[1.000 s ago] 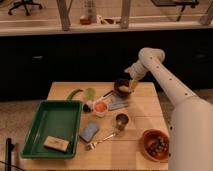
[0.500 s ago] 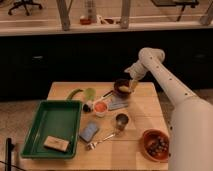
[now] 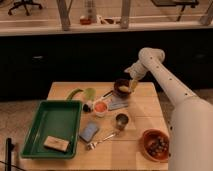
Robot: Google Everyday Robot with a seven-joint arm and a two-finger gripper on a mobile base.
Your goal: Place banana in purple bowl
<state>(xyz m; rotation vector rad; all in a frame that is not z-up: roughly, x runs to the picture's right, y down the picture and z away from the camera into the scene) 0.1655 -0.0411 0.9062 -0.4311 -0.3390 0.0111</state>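
The purple bowl [image 3: 120,88], dark and almost black, stands at the back of the wooden table [image 3: 140,112], right of centre. A small pale-yellow piece, the banana [image 3: 126,89], shows at the bowl's right side, at or just inside the rim. My gripper [image 3: 133,84] hangs at the end of the white arm, right over the bowl's right edge and against the banana. The banana is at the bowl, but I cannot tell whether it is still held.
A green tray [image 3: 35,131] with a tan block [image 3: 56,144] fills the left front. A long green vegetable [image 3: 75,93], a white cup with orange filling [image 3: 100,107], a blue sponge [image 3: 90,131], a fork [image 3: 102,139], a metal cup [image 3: 121,120] and an orange-brown bowl [image 3: 155,143] lie around.
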